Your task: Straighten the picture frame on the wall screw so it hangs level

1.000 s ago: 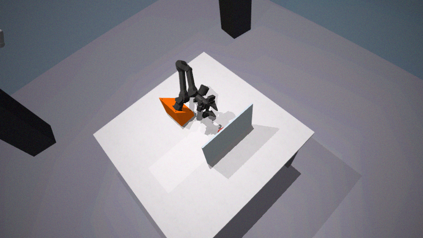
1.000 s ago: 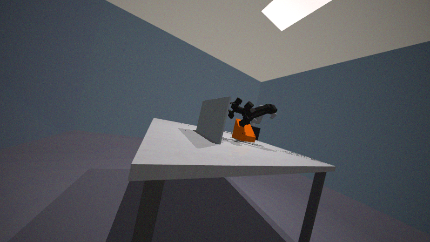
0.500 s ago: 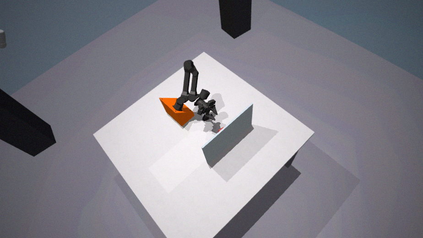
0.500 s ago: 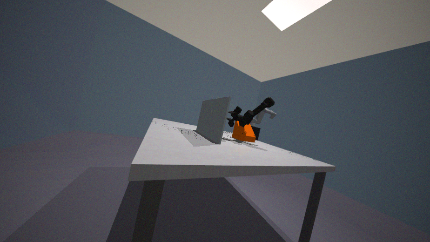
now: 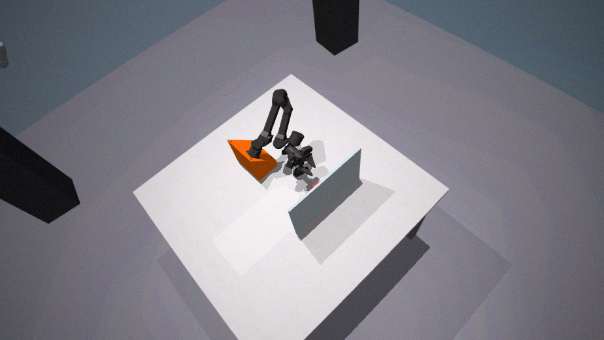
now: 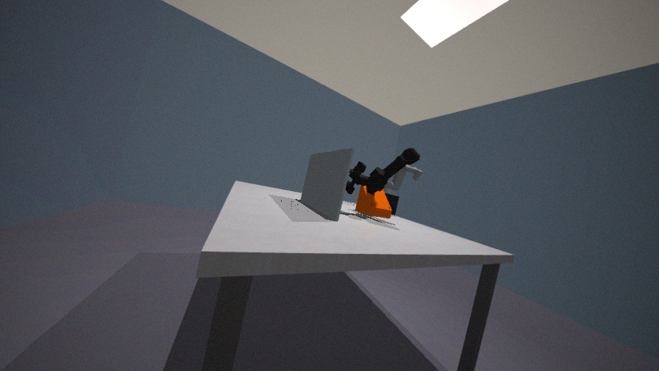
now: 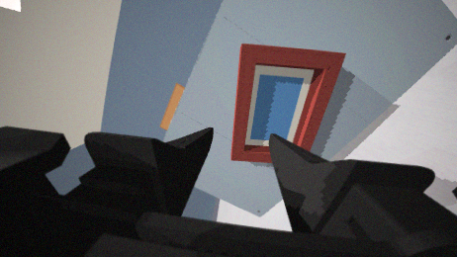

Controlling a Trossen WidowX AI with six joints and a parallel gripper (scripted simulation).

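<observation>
Standing on the table [image 5: 189, 203] [image 6: 350, 237], upright panel [image 5: 327, 196] [image 6: 324, 184] [image 7: 208, 94] before the gripper [image 5: 313, 165] [image 6: 349, 178] [image 7: 240, 134] in top view, gripper near panel in exterior view, fingers apart, red-bordered picture frame [image 7: 238, 106] on panel beyond them in wrist view.

The gripper [image 7: 240, 134] stands open, dark fingers apart. Ahead, the red frame [image 7: 237, 104], with a pale inner border and blue middle, is on the grey-blue panel [image 7: 208, 99] (an orange patch [image 7: 172, 107] peeks past its edge).
</observation>
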